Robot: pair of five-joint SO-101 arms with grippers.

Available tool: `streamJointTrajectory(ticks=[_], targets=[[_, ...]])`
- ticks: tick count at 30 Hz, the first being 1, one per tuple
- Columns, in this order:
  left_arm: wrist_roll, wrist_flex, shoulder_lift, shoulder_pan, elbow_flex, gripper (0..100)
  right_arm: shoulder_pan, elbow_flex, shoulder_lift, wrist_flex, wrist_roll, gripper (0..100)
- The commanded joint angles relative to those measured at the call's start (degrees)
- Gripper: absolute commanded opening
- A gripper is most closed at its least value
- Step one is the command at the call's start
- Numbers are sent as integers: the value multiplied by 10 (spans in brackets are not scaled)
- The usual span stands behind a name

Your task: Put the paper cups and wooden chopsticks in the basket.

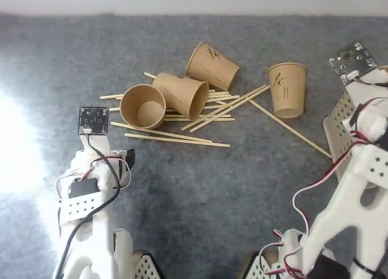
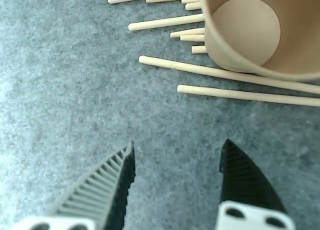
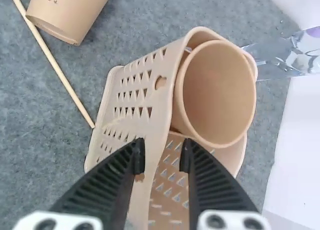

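Paper cups: three grouped at scattered wooden chopsticks [image 1: 176, 140] mid-surface [image 1: 212, 200]. Fourth cup [image 1: 287, 89] apart beside them. Fifth cup [image 3: 215, 90] inside basket [image 3: 132, 105].
Left end effector [image 2: 179, 145]: spread wide, empty, near chopsticks.
Right end effector [image 3: 161, 145]: narrowly parted over basket wall.

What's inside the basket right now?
A paper cup lies in the basket, mouth toward the right wrist camera, nothing visible inside it. The basket floor beneath the cup is covered, so anything under it cannot be seen.
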Motion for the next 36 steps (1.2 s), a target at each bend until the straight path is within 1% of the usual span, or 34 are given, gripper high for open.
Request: streamJointTrajectory(ticks=[1,2,4,6,8,10,13,15,19,25,30,33,36], targets=[[3,-11,-4,4,-3,261,-36,-33,-51,47,-4,122],[3,-11,-4,4,-3,261,-60,-33,-58,70,-1,122],[3,-11,-4,4,-3,261,-115,-29,-61,121,27,119],[3,-10,-4,4,-3,261,-154,-17,-43,148,47,118],[3,-10,-4,3,-3,261,-172,6,-7,145,54,121],[3,-10,-4,3,-3,261,-189,27,36,115,69,120],[3,-10,-4,3,-3,261,-193,51,93,65,134,118],[3,-10,-4,4,-3,261,-191,62,124,39,154,118],[3,-11,-4,5,-3,261,-177,69,182,-43,147,117],[3,-11,-4,5,-3,261,-181,96,285,-158,146,117],[3,-11,-4,6,-3,261,-181,96,345,-175,146,117],[3,-11,-4,6,-3,261,-175,96,364,-209,143,116],[3,-11,-4,6,-3,261,-164,97,378,-229,143,72]])
